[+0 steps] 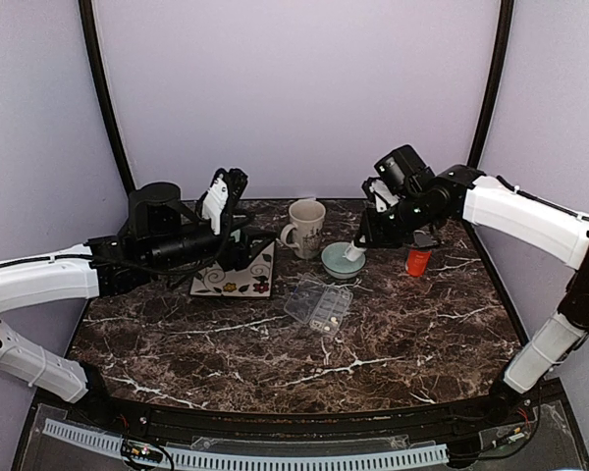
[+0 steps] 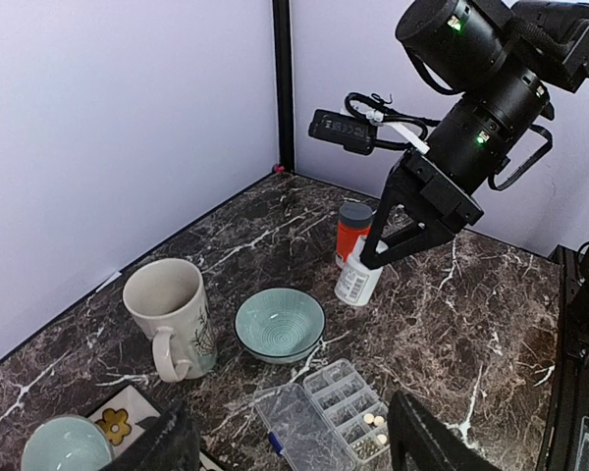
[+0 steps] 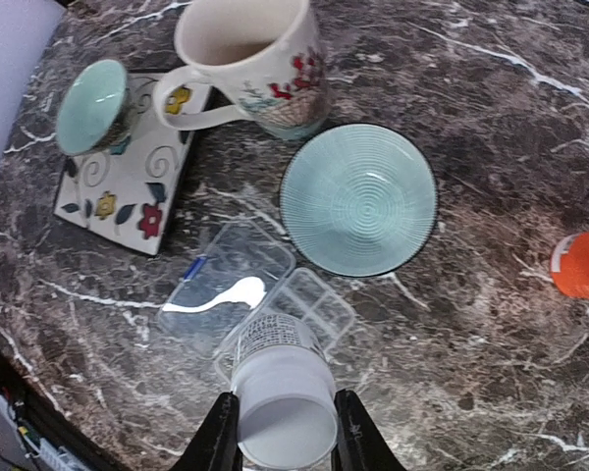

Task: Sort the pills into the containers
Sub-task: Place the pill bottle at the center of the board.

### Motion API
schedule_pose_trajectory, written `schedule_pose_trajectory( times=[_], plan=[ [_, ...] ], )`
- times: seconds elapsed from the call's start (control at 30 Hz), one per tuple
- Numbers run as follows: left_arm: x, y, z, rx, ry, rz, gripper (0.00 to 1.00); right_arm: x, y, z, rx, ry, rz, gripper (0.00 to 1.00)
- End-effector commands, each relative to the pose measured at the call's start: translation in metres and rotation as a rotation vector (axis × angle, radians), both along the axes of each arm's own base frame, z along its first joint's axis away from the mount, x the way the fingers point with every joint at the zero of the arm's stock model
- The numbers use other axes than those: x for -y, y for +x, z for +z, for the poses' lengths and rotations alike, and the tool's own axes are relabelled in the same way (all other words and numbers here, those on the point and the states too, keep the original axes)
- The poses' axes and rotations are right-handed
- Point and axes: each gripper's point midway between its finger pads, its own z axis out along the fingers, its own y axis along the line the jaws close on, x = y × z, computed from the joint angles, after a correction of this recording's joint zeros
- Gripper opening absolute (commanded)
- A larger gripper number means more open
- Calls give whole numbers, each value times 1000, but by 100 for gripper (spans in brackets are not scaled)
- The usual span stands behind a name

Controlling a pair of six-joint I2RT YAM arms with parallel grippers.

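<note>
Two claws, one box. Right gripper (image 3: 287, 432): clenched on a white labelled plastic bottle (image 3: 275, 378), held just beyond the flat clear plastic pill box (image 1: 319, 304), on its far side by the ribbed pale green bowl (image 1: 342, 263). Left gripper (image 2: 294, 446): released, empty, high over the back of the flowered tile. Pills (image 2: 375, 420): you have a few whitish tablets in one corner compartment of the box. Hazards: if you tip the bottle off-centre, tablets likely scatter onto the dark marble tabletop (image 1: 226, 363) beside the box or into the bowl. Nothing pins the box, so a nudge may slide it.
</note>
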Motion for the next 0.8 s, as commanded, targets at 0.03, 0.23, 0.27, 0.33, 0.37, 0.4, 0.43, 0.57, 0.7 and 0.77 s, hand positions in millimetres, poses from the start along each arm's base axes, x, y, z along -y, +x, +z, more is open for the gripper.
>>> schedule_pose_trajectory(
  times=[0.03, 0.23, 0.27, 0.33, 0.37, 0.4, 0.43, 0.57, 0.7, 0.77],
  plan=[
    [-7, -4, 9, -21, -75, 28, 68, 52, 16, -18, 66, -175, -131, 0],
    [-9, -5, 4, -46, -89, 35, 68, 72, 30, -50, 56, -254, -183, 0],
    [-10, -5, 5, -48, -95, 37, 67, 75, 32, -52, 59, -260, -191, 0],
    [-11, -6, 3, -56, -99, 37, 68, 78, 41, -66, 48, -292, -204, 0],
    [-11, -7, 3, -59, -101, 36, 68, 79, 46, -70, 49, -304, -208, 0],
    [-12, -7, 3, -62, -103, 36, 67, 81, 50, -72, 50, -313, -213, 0],
    [-12, -8, 2, -66, -103, 35, 67, 82, 54, -76, 47, -325, -219, 0],
    [-13, -10, -1, -78, -108, 36, 67, 86, 67, -92, 25, -363, -224, 0],
    [-16, -10, 0, -78, -115, 42, 67, 88, 77, -106, 13, -378, -230, 0],
    [-15, -10, 0, -77, -113, 42, 68, 88, 82, -111, 10, -377, -233, 0]
  ],
)
